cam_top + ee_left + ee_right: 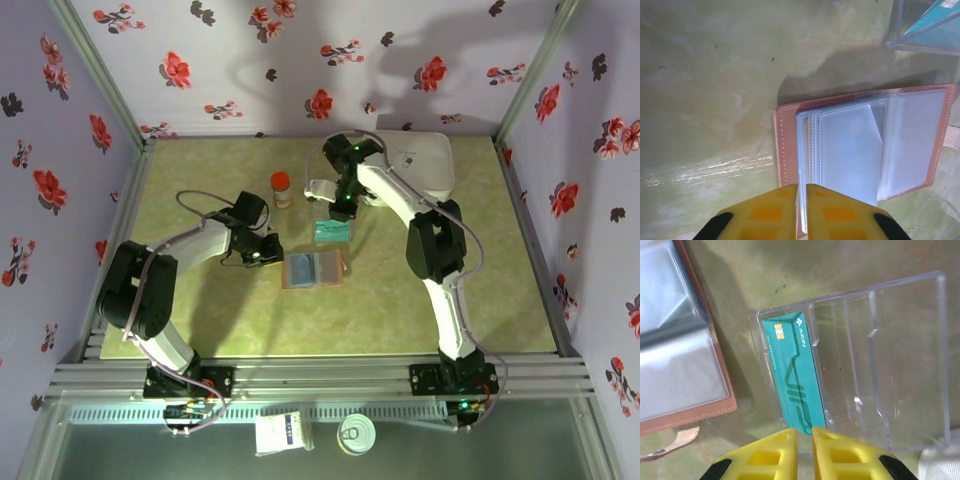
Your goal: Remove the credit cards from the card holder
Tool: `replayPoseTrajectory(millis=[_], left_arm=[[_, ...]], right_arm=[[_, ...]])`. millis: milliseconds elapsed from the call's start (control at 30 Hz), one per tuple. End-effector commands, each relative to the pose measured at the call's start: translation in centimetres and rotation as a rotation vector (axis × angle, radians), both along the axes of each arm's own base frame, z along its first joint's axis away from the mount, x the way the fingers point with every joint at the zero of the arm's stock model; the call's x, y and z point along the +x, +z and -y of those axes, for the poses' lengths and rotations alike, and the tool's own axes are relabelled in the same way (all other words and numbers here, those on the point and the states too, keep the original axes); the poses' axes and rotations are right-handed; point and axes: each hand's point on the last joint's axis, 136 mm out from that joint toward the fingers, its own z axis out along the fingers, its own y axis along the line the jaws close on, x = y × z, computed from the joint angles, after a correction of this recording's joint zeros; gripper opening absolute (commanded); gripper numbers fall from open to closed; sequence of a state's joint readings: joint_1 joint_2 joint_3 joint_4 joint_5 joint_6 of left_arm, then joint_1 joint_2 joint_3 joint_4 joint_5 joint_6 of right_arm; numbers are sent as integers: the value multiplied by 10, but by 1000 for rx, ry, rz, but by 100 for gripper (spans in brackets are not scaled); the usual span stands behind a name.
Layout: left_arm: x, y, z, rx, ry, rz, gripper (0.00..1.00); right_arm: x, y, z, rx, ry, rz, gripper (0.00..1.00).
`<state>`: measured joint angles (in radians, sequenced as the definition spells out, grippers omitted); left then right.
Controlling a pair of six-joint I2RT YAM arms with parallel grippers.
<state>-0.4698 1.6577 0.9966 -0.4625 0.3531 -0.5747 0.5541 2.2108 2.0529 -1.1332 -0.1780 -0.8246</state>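
The brown card holder (313, 270) lies open on the green table, its clear sleeves fanned out. My left gripper (268, 252) is at its left edge. In the left wrist view the yellow fingers (802, 186) are slightly apart over the edge of one clear sleeve, beside the brown cover (786, 150). A teal credit card (792, 370) stands in the left slot of a clear plastic tray (900, 365). My right gripper (805, 430) is over the card's near end with its jaws a narrow gap apart. The card (332, 232) sits just beyond the holder (700, 415).
An orange-capped bottle (281, 188) stands left of the right gripper (342, 208). A white rounded case (425, 165) sits at the back right. Flowered walls enclose the table on three sides. The holder's tab strap (675, 445) lies toward the tray.
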Motion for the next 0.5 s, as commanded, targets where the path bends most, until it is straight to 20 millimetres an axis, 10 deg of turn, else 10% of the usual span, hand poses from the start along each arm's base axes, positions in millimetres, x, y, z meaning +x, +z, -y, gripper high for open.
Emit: replayPoseTrajectory(millis=[0, 467], left_arm=[[2, 3, 15, -32, -12, -5, 12], [-13, -19, 24, 2, -17, -36, 7]], right_arm=[[5, 33, -12, 133, -190, 61, 18], [-44, 25, -38, 485, -917, -145, 14]])
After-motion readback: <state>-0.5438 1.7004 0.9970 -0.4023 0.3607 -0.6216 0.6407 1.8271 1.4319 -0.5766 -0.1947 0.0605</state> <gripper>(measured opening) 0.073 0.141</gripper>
